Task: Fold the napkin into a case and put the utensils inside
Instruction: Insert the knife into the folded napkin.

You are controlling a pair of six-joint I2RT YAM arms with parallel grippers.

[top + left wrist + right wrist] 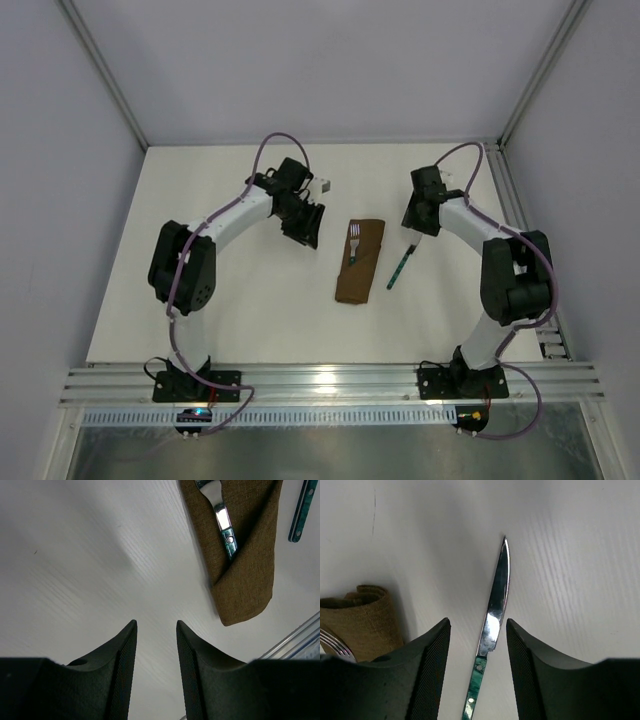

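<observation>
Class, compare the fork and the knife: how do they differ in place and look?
The fork is tucked into the napkin case, handle partly covered; the knife lies bare on the table. The fork ends in tines, the knife in a pointed blade. Both have teal handles.

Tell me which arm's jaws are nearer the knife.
Right. The right arm has its open jaws on either side of the knife blade. The left arm is across the case from the knife, jaws over the table.

One case (pixel 362 276) — one fork (pixel 354 238), one knife (pixel 400 267).
</observation>
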